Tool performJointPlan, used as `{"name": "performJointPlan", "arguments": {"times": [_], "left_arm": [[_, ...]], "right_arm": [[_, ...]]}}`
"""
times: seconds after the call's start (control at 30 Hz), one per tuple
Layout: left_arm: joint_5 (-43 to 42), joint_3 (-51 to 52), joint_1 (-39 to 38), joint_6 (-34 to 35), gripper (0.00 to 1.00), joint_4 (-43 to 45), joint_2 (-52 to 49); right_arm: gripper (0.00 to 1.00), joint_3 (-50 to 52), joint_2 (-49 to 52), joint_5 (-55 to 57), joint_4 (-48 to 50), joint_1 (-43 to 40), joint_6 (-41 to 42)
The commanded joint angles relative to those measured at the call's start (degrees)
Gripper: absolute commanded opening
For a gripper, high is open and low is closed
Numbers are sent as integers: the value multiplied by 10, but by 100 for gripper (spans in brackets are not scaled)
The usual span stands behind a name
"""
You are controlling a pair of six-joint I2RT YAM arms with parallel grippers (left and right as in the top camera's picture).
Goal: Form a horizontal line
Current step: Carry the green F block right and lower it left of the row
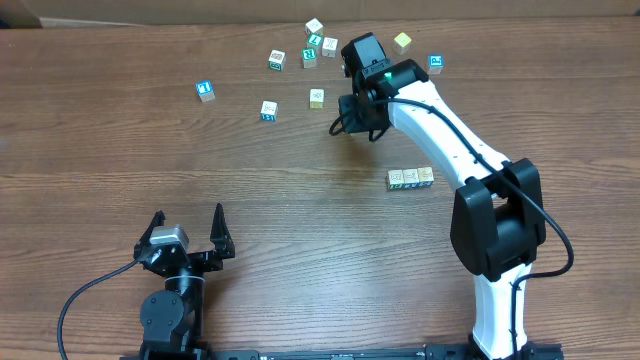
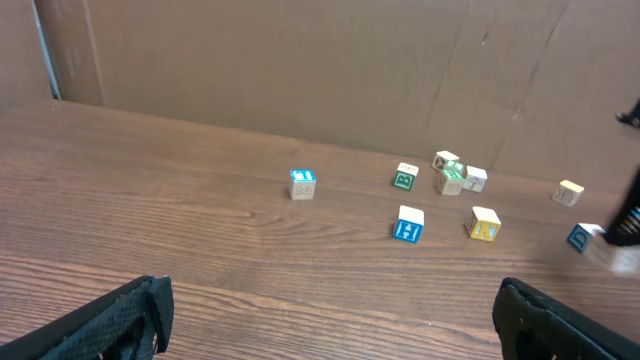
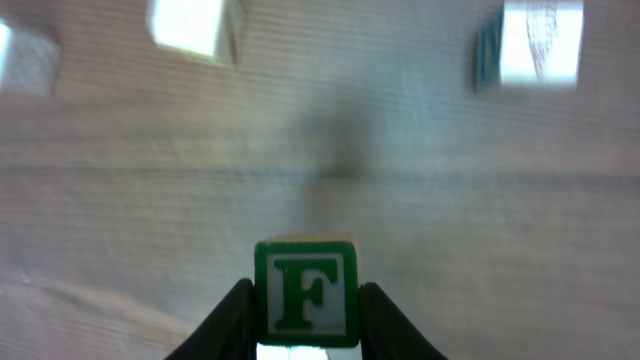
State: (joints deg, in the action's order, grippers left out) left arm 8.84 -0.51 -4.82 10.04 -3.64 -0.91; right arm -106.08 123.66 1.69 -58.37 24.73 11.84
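Horizontal line (image 1: 410, 178) overhead only, right hand (image 3: 305, 312) gripping F cube (image 3: 304, 290) at wrist

Far side crowded with loose cubes (image 1: 317, 97); bare table (image 1: 250, 190) left of row (image 1: 410, 178).

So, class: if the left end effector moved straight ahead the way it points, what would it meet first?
Probably the lone blue-faced cube, roughly dead ahead on the table; depth is unclear.

Wooden table (image 1: 120, 150), brown cardboard wall (image 2: 300, 70), blue-marked loose cube (image 1: 206, 90), yellow loose cube (image 1: 402, 41)
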Motion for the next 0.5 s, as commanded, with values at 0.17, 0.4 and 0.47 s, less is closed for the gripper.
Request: {"name": "performJointPlan", "arguments": {"times": [0.17, 0.4, 0.47], "left_arm": [[1, 2, 3, -12, 100, 0, 6], [1, 2, 3, -12, 100, 0, 6], [1, 2, 3, -12, 100, 0, 6]], "right_arm": [[28, -7, -12, -16, -101, 2, 5], [28, -4, -12, -19, -130, 2, 21], [28, 0, -12, -19, -131, 2, 21]]}}
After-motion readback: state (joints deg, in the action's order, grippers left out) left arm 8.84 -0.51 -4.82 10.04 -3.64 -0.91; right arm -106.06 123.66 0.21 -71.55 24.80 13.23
